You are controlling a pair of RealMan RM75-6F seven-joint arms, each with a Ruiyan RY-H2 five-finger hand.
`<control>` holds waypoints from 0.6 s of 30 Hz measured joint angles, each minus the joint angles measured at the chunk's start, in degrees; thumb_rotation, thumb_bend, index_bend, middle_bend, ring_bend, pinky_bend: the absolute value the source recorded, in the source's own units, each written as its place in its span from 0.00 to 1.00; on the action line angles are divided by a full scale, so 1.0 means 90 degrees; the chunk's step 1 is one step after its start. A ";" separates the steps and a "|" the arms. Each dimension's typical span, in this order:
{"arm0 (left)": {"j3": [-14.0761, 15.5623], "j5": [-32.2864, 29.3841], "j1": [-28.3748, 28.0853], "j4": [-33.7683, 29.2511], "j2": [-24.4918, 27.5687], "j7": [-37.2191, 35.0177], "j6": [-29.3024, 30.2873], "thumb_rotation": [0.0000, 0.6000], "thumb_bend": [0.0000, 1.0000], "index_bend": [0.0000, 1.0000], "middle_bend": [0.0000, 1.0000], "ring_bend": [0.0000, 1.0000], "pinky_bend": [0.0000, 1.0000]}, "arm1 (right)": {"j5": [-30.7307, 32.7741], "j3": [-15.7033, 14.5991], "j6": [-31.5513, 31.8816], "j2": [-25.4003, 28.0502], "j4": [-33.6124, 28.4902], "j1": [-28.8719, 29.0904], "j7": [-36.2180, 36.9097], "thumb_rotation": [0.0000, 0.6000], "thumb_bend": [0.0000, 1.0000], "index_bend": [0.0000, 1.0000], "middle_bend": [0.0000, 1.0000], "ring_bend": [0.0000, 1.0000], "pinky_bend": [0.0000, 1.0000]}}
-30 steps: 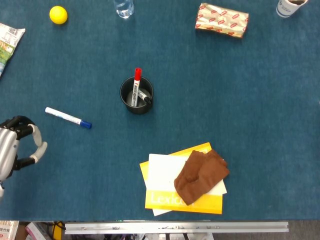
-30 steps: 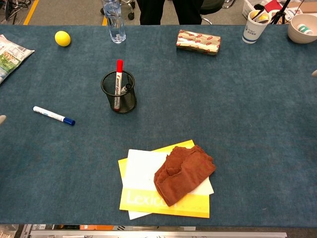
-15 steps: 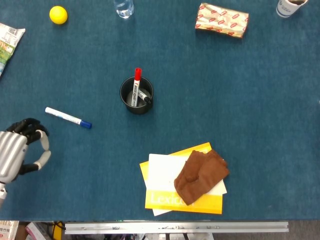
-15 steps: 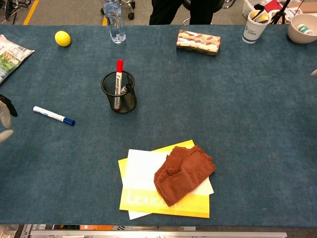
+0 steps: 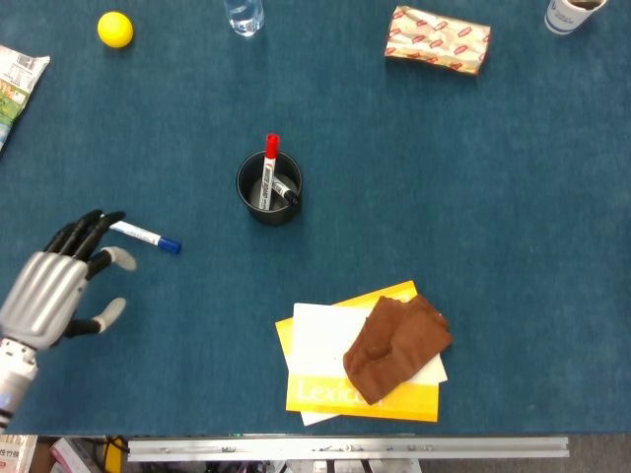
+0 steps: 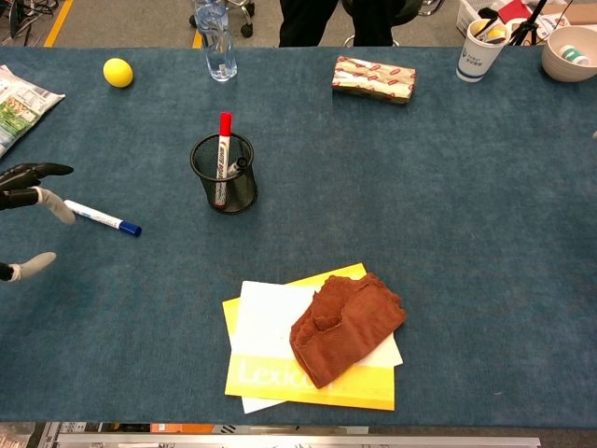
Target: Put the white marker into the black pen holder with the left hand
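A white marker (image 5: 144,236) with a blue cap lies flat on the blue table, left of centre; the chest view shows the marker (image 6: 104,218) too. The black mesh pen holder (image 5: 269,191) stands upright mid-table with a red-capped marker and a dark pen in it, also seen as the pen holder (image 6: 224,175) in the chest view. My left hand (image 5: 61,283) is open, fingers spread, its dark fingertips over the marker's white end. In the chest view the left hand (image 6: 28,191) hovers at the left edge. The right hand does not show.
A yellow ball (image 5: 114,29), a water bottle (image 5: 244,15) and a wrapped packet (image 5: 438,38) sit along the far side. A brown cloth (image 5: 396,345) lies on white and yellow paper (image 5: 325,374) near the front edge. A printed bag (image 5: 15,84) is at far left.
My left hand has moved down and slightly right from the left front corner toward the white marker and spread its fingers. The marker and holder have not moved.
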 measured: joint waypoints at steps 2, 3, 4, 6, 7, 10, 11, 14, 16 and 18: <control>-0.0037 -0.0040 -0.0078 -0.0050 -0.0008 0.0031 -0.0112 1.00 0.30 0.37 0.08 0.02 0.13 | -0.0018 0.0000 0.0036 0.0005 -0.0016 -0.0017 -0.0016 1.00 0.00 0.30 0.32 0.20 0.26; -0.0058 -0.0074 -0.0127 -0.0075 -0.0014 0.0042 -0.0195 1.00 0.30 0.37 0.08 0.02 0.13 | -0.0029 0.0000 0.0047 0.0008 -0.0026 -0.0024 -0.0026 1.00 0.00 0.30 0.32 0.20 0.26; -0.0073 -0.0101 -0.0167 -0.0091 -0.0018 0.0053 -0.0265 1.00 0.30 0.37 0.08 0.02 0.13 | -0.0031 0.0000 0.0046 0.0008 -0.0026 -0.0025 -0.0028 1.00 0.00 0.30 0.32 0.20 0.26; -0.0107 -0.0166 -0.0271 -0.0114 -0.0034 0.0106 -0.0446 1.00 0.30 0.37 0.08 0.02 0.13 | -0.0024 0.0003 0.0041 0.0014 -0.0027 -0.0026 -0.0020 1.00 0.00 0.30 0.32 0.20 0.26; -0.0122 -0.0195 -0.0319 -0.0120 -0.0044 0.0140 -0.0529 1.00 0.30 0.37 0.08 0.02 0.13 | -0.0016 0.0008 0.0037 0.0015 -0.0025 -0.0025 -0.0014 1.00 0.00 0.30 0.32 0.20 0.26; -0.0174 -0.0304 -0.0478 -0.0129 -0.0095 0.0277 -0.0791 1.00 0.30 0.36 0.08 0.02 0.13 | 0.0018 0.0031 0.0011 0.0017 -0.0004 -0.0010 0.0030 1.00 0.00 0.30 0.32 0.20 0.26; -0.0189 -0.0336 -0.0524 -0.0128 -0.0114 0.0320 -0.0861 1.00 0.30 0.36 0.08 0.02 0.13 | 0.0023 0.0036 0.0002 0.0017 0.0005 -0.0005 0.0044 1.00 0.00 0.30 0.32 0.20 0.26; -0.0239 -0.0447 -0.0649 -0.0109 -0.0190 0.0451 -0.1047 1.00 0.30 0.35 0.08 0.02 0.13 | 0.0017 0.0038 -0.0012 0.0016 0.0017 0.0005 0.0070 1.00 0.00 0.30 0.32 0.20 0.26; -0.0266 -0.0528 -0.0715 -0.0092 -0.0242 0.0538 -0.1156 1.00 0.30 0.35 0.07 0.02 0.13 | 0.0000 0.0034 -0.0003 0.0020 0.0011 0.0003 0.0080 1.00 0.00 0.30 0.32 0.20 0.26; -0.0287 -0.0595 -0.0766 -0.0077 -0.0277 0.0611 -0.1242 1.00 0.30 0.35 0.07 0.01 0.12 | -0.0007 0.0035 0.0004 0.0024 0.0006 0.0000 0.0087 1.00 0.00 0.30 0.32 0.20 0.26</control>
